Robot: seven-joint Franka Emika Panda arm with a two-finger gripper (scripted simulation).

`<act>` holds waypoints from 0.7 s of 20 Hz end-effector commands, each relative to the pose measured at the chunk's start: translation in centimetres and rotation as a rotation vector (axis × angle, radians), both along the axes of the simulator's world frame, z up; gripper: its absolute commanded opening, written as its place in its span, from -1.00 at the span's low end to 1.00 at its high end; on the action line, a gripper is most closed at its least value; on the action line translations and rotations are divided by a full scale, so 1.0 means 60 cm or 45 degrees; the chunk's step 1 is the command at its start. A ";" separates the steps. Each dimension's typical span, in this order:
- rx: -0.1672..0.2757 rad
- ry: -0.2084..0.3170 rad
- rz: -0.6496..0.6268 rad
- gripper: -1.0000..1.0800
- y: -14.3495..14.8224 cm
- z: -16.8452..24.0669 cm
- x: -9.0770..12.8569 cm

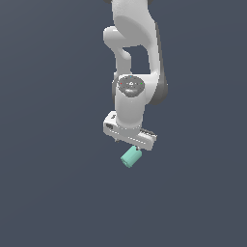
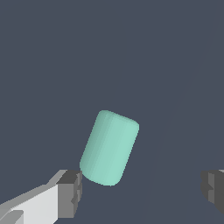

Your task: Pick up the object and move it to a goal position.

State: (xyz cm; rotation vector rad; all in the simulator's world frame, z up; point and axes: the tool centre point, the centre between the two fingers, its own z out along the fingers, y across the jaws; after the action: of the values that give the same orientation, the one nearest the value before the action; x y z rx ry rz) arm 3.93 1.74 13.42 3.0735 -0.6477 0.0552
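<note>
Gripper [image 2: 141,188] spread wide, nothing pinched; cylinder [image 2: 110,148] lying tilted on dark floor [image 1: 53,193], just under the hand, touching or nearly touching one finger [image 2: 70,189]. Best to shift sideways to centre cylinder between fingers, square across its narrow sides, then descend and close.

The white arm hangs down from the top of the exterior view, its rounded links stacked above a wrist joint with a dark round cap. Below it the tool [image 1: 131,144] points downward, its flat white body tilted, lower toward the exterior view's right. In the wrist view the two dark fingers [image 2: 70,192] stand wide apart, one on a white mount, the other only partly in the frame. Nothing is clamped between them.
</note>
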 end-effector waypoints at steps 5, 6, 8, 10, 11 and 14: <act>0.011 0.019 -0.213 0.92 0.016 -0.034 0.010; 0.012 0.022 -0.241 0.92 0.019 -0.038 0.011; 0.014 0.027 -0.292 0.92 0.023 -0.047 0.013; 0.015 0.031 -0.336 0.92 0.026 -0.054 0.014; 0.016 0.032 -0.355 0.92 0.028 -0.057 0.015; 0.016 0.037 -0.403 0.92 0.032 -0.065 0.017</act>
State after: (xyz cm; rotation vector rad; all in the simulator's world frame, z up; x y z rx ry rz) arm 4.86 3.52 9.76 2.9463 -1.0940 0.0084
